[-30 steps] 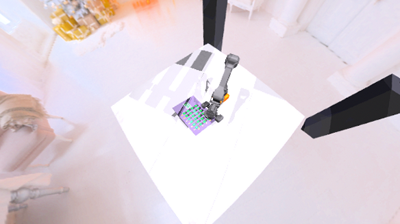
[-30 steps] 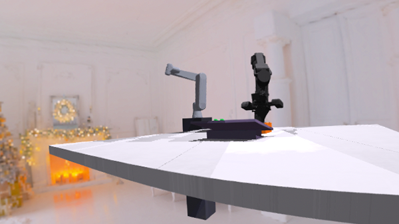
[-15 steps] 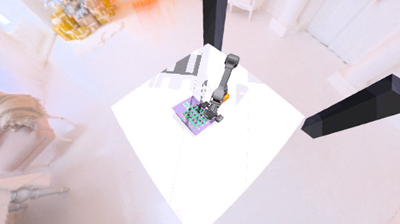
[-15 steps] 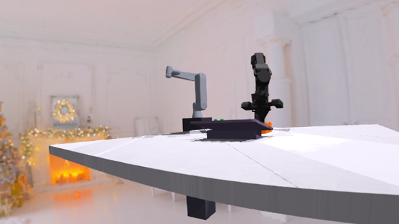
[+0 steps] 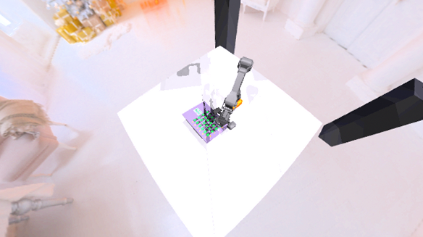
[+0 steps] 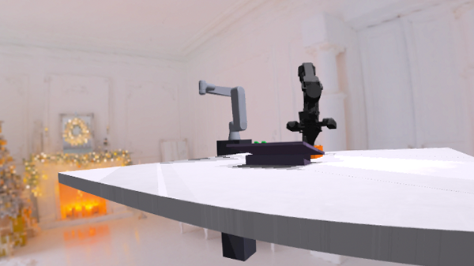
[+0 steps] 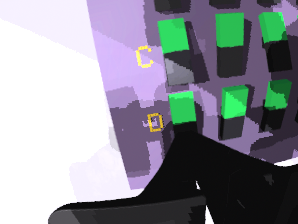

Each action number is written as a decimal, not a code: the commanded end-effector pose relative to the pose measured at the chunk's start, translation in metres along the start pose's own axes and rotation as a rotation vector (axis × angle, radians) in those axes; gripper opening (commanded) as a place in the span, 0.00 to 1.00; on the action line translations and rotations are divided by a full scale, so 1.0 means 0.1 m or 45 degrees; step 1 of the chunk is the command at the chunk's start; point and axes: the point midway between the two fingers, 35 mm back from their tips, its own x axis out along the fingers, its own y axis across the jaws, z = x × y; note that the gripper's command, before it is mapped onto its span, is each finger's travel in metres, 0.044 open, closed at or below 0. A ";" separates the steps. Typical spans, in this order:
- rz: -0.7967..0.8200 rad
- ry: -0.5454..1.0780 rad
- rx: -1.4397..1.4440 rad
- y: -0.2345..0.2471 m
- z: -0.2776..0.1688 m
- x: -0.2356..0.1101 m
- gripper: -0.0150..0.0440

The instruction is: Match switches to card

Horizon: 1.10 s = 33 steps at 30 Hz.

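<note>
The purple switch panel (image 5: pixel 188 114) (image 6: pixel 275 148) (image 7: pixel 114 55) carries a grid of green and dark switches. The small card (image 5: pixel 197 111) lies on the panel beside the grid; its squares are too small to read. My gripper (image 6: pixel 310 143) (image 7: pixel 184 137) is shut and empty, low over the panel. In the wrist view its tips are at the dark half of the row D switch (image 7: pixel 182 107) beside the yellow D, and partly cover that half. Contact cannot be told. The row C switch (image 7: pixel 173 35) beside the yellow C shows both halves. Parts of the grid are hidden by the arm.
An orange block (image 5: pixel 238 104) (image 6: pixel 318 151) is beside the arm, behind the panel in the exterior view. A grey arm (image 6: pixel 238 109) stands on a black pillar (image 6: pixel 226 147) beyond the white table (image 5: pixel 252 164) (image 6: pixel 183 186). Another black pillar (image 5: pixel 378 114) stands at the right.
</note>
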 end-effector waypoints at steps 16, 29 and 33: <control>-0.010 0.008 -0.002 -0.02 -0.02 0.05 0.25; -0.010 0.008 -0.002 -0.02 -0.02 0.06 0.25; -0.010 0.008 -0.002 -0.02 -0.02 0.07 0.25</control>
